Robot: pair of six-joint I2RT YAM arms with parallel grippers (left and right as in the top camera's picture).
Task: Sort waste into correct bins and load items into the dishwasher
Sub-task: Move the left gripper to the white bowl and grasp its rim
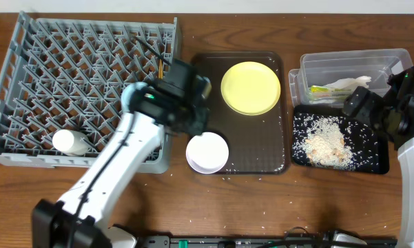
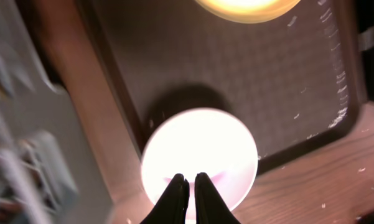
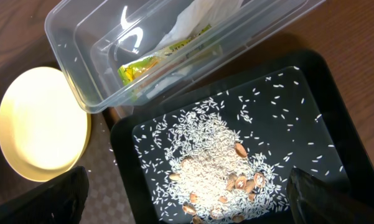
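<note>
1. A large square grey plastic dish rack point(image 1: 27, 83) fills the left of the desk point(image 1: 262, 207). A small white cup point(image 1: 70, 141) lies on its side among the pegs near the rack's front left corner.
2. Just beside the rack sits a dark brown rectangular serving tray point(image 1: 258, 141), with a round yellow plate point(image 1: 251, 87) flat on its far half.
3. A pale pink-white bowl point(image 1: 207, 152) stands at the brown tray's front left corner, its rim reaching past the tray's edge over the desk.
4. The left arm's fingers point(image 2: 174, 199) are drawn together with only a thin slit between them. In the left wrist view they hang over the bowl's near rim; I cannot tell whether they touch it.
5. At the far right a clear rectangular plastic tub point(image 1: 351, 63) holds a crumpled white paper napkin point(image 1: 348, 84) and a small green-and-yellow wrapper point(image 1: 319, 90).
6. Right in front of the tub lies a shallow black rectangular tray point(image 1: 375, 158). Loose whitish-tan rice scraps point(image 1: 327, 141) are heaped at its middle, with grains strewn around and a few brown bits mixed in.
7. The right arm's fingers point(image 3: 62, 196) are spread wide apart above the black tray, with nothing between them.
8. Stray grains dot the brown tray and the desk in front of it.
</note>
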